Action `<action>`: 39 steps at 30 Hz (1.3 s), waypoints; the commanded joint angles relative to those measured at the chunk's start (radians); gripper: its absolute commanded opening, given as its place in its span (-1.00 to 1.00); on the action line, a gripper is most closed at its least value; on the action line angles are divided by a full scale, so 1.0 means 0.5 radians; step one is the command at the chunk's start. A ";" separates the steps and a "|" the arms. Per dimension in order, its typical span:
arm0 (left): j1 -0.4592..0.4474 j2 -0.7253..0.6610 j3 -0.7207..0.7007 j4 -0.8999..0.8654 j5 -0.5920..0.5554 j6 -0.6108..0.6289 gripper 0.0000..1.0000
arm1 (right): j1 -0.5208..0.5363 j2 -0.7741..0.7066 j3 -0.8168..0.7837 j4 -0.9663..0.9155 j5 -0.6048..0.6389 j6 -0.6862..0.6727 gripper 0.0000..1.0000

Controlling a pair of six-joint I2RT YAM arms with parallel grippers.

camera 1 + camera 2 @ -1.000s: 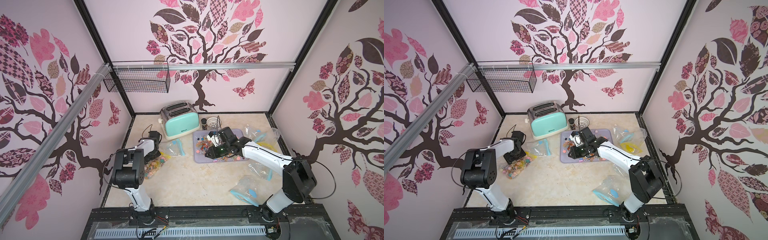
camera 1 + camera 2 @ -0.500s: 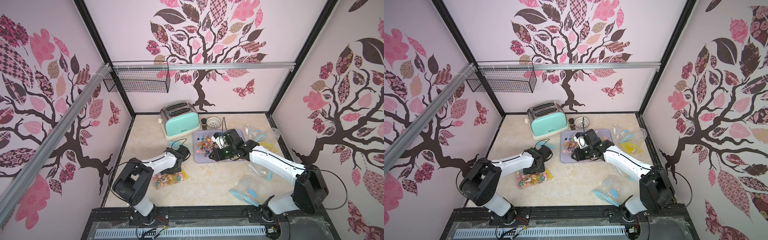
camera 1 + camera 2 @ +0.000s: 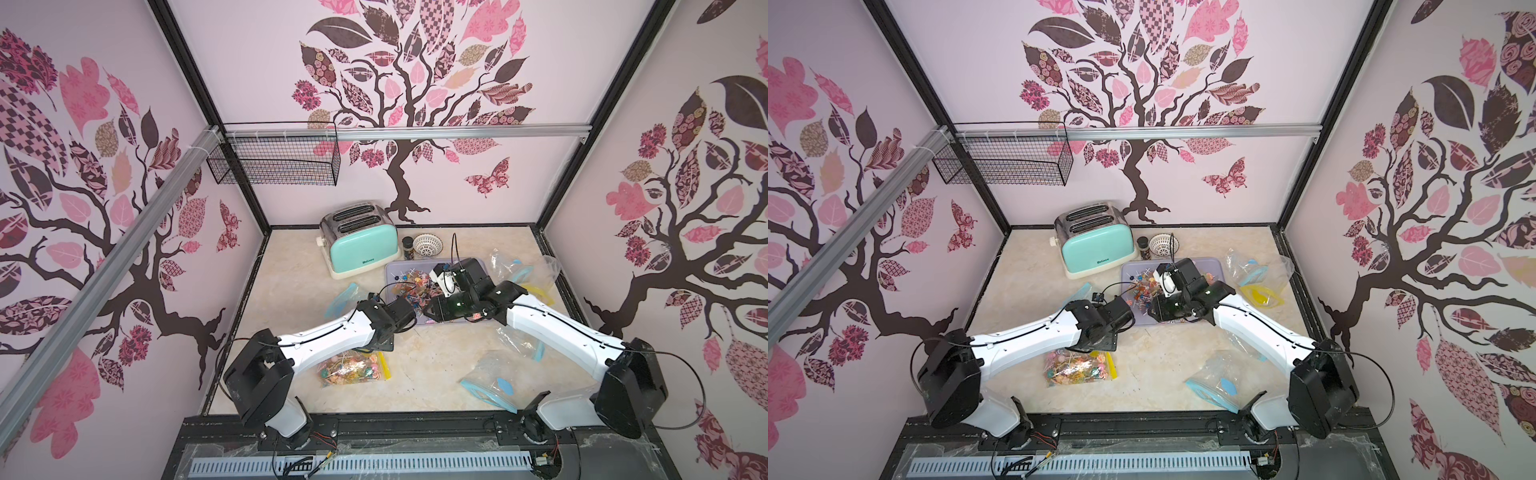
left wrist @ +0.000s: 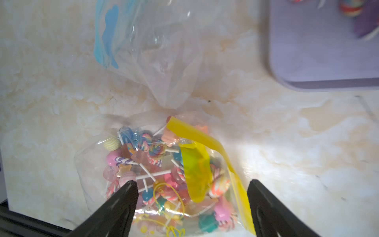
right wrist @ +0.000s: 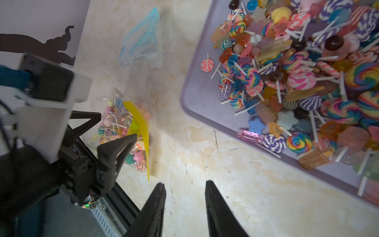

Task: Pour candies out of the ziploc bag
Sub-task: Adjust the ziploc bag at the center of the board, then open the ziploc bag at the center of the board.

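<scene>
Ziploc bag (image 4: pixel 160 164) stuffed with candies (image 4: pixel 147 143) lies on the table (image 4: pixel 287 143) near the purple tray (image 4: pixel 317 67), not touching it. It looks floppy, slick and light, so I'd pinch the end opposite the yellow zip (image 4: pixel 192 135). Left jaws are spread wide over it, right jaws are apart and empty.

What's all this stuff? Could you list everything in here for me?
toaster: one, mint green, back of table
tray: one, lilac, beside the toaster
candies: many, multicoloured, heaped on the tray
full bag: one, clear with yellow seal, table front
empty bags: at least four, clear, scattered on table
bowl: one, white, beside the toaster
jar: one, dark, between toaster and bowl
wire basket: one, black, back wall
left gripper: one, black, open above full bag
right gripper: one, black, open, near tray edge
</scene>
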 commanded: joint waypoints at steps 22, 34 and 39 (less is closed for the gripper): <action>-0.037 0.006 -0.476 0.655 0.409 -0.497 -0.61 | -0.123 0.069 -0.041 0.000 -0.089 -0.142 -0.36; -0.018 0.296 -0.431 0.790 0.471 -0.406 -0.61 | -0.133 0.070 -0.077 0.017 -0.089 -0.146 -0.36; -0.018 0.282 -0.427 0.759 0.448 -0.412 -0.61 | -0.136 0.085 -0.077 0.030 -0.100 -0.142 -0.35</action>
